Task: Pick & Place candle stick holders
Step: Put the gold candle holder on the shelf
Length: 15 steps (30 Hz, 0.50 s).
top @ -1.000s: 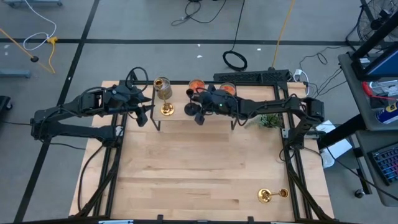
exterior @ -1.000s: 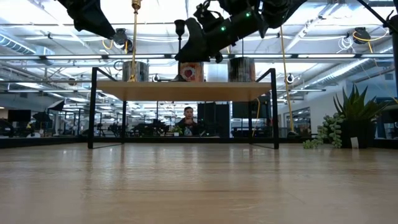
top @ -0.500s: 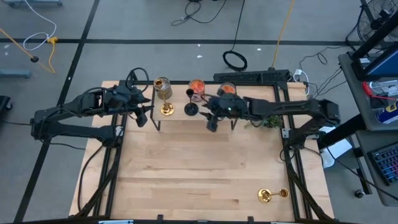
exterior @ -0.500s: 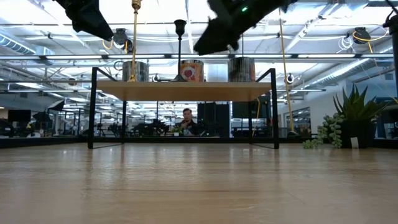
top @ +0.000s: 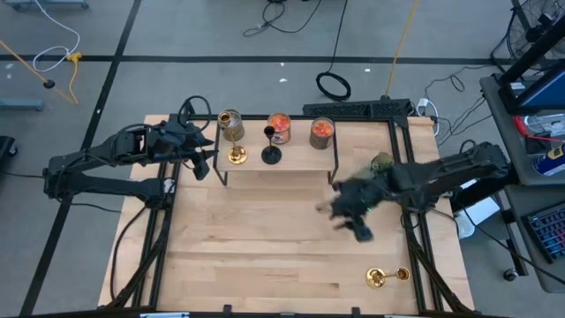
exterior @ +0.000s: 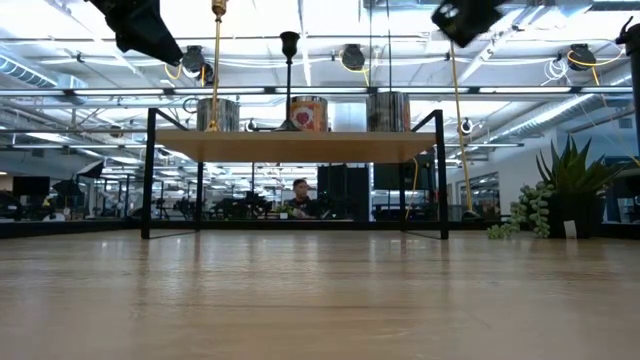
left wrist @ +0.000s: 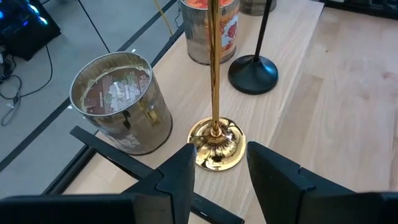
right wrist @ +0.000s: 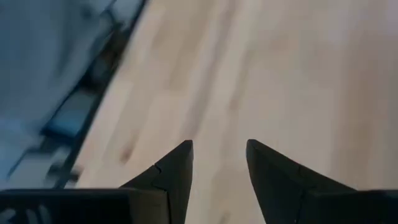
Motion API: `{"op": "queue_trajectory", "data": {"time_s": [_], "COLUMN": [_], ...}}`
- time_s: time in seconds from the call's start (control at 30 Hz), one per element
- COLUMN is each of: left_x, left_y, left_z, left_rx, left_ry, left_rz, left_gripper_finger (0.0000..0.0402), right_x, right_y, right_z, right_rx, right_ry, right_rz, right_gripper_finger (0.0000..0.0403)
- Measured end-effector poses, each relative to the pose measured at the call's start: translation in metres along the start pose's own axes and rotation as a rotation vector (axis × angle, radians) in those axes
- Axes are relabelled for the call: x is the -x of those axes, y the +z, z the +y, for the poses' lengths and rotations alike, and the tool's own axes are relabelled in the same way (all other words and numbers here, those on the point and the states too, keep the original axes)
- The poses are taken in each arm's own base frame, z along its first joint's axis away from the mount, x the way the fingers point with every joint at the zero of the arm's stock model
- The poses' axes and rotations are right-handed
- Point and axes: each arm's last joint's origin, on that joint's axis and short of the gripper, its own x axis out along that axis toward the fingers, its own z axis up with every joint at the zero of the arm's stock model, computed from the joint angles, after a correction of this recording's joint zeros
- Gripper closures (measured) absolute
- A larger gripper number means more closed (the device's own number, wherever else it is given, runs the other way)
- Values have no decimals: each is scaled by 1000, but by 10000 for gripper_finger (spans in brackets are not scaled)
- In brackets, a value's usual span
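Note:
A gold candle stick holder [top: 237,155] and a black one [top: 271,155] stand upright by their round bases on a low wooden shelf [top: 300,157] at the table's far side. Both also show in the low view, gold [exterior: 216,70] and black [exterior: 289,80]. A second gold holder [top: 386,276] lies on its side at the table's near right. My left gripper [left wrist: 217,169] is open just short of the gold holder's base [left wrist: 216,144], one finger on either side, apart from it. My right gripper [right wrist: 219,163] is open and empty above bare table, right of centre [top: 350,215].
Three short jars [top: 231,124] [top: 279,126] [top: 322,132] stand along the shelf's far edge, close behind the holders. A green plant sprig [top: 381,163] lies right of the shelf. The shelf's black frame legs [exterior: 148,175] stand on the table. A person sits far behind the table [exterior: 303,195].
My right gripper has drawn away from the black holder on the shelf and swung fast toward the table's right and near edge, out over the bare table. The black holder stays upright on the shelf.

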Motion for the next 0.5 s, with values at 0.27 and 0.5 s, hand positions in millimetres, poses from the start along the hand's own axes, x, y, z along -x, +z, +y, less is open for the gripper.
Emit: {"op": "queue_trajectory", "data": {"time_s": [0.27,0.5], "left_x": [0,0], "left_y": [1,4], "left_z": [0,-1], "left_rx": [18,30], "left_ry": [-1,-6], "left_rz": [-8,-39], "left_gripper_finger": [247,247], "right_x": [6,18], "right_y": [-58,-112], "right_z": [39,41], "right_rx": [140,181], "right_ry": [150,223], "right_rz": [21,-113], "right_gripper_finger": [274,287]}}
